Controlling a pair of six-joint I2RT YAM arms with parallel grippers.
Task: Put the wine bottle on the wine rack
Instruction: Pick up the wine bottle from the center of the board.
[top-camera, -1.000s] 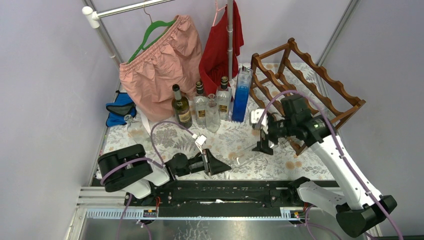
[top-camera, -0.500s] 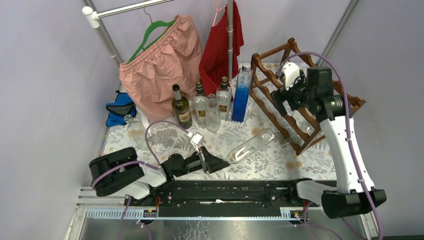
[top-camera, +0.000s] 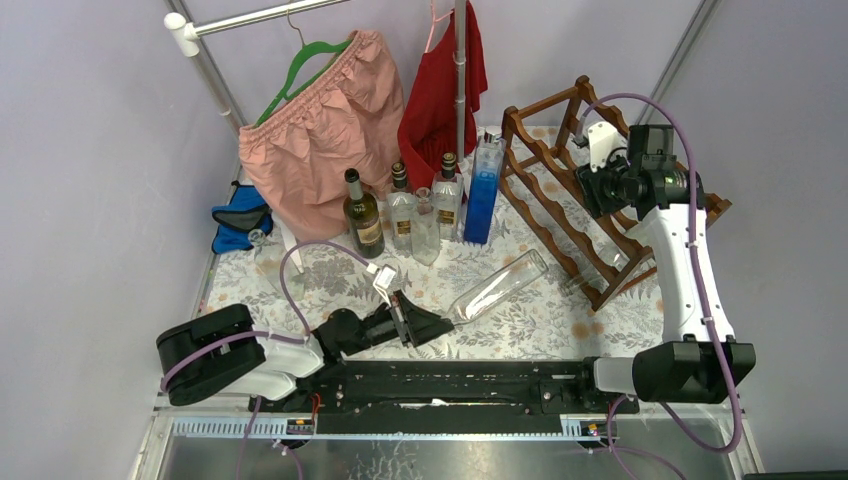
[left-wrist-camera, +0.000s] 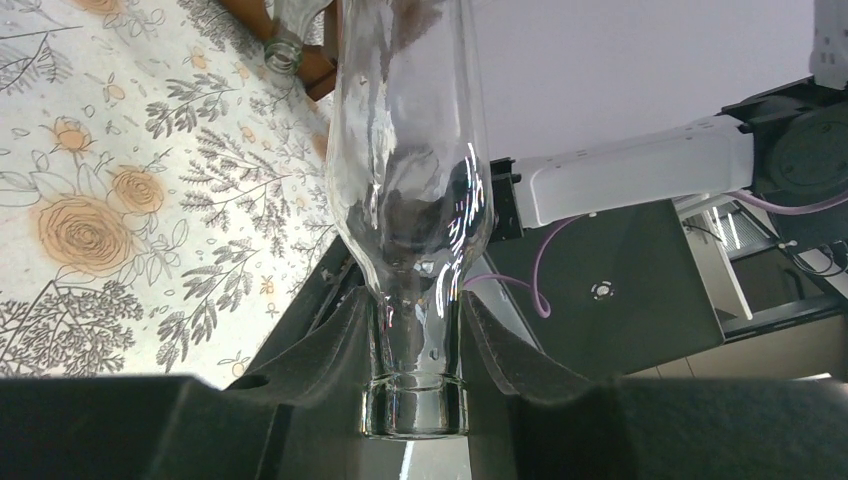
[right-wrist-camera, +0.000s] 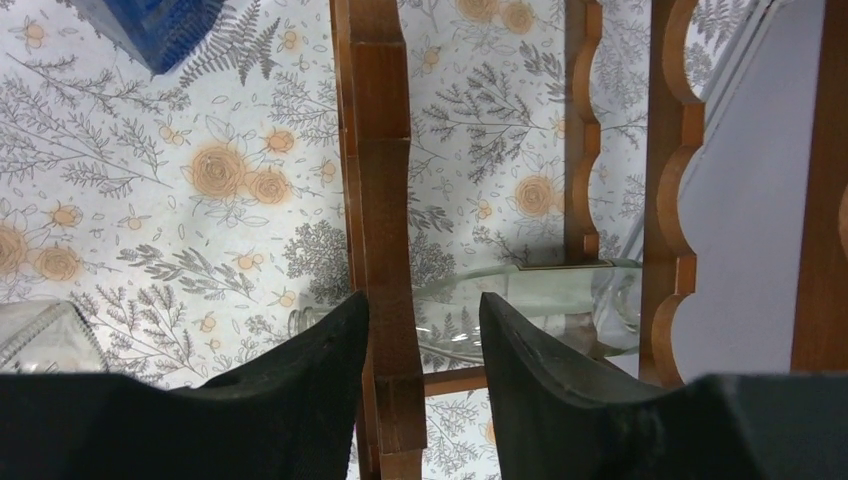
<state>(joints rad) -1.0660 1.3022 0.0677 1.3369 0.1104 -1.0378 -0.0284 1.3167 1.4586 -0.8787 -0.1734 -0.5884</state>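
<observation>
A: Surface and room?
B: A white cloth (top-camera: 560, 325) printed with grey ferns and orange roses. The wine rack (right-wrist-camera: 380, 180) stands on it, with pale lilac walls (top-camera: 100, 150) behind and beside the rack.

A: Wine bottle?
B: The clear wine bottle (top-camera: 497, 288) lies slanted on the arm-base side of the rack. Its base end points toward the rack but is not on it. Cannot tell whether the base rests on the cloth. The left gripper (left-wrist-camera: 415, 310) is clamped round its neck, a pad on each side.

A: Other arm?
B: The right gripper (right-wrist-camera: 422, 300) is above the rack with its fingers partly spread. One wooden rail shows in the gap, and one pad stands clear of it. Contact: cannot tell.

A: Anything else?
B: A second clear bottle (top-camera: 612, 262) lies in the rack's lowest tier. Left of the rack is a row of standing bottles (top-camera: 420, 210). Beyond them, a clothes rail (top-camera: 260, 15) carries pink shorts (top-camera: 320, 130) and a red garment (top-camera: 440, 90).
</observation>
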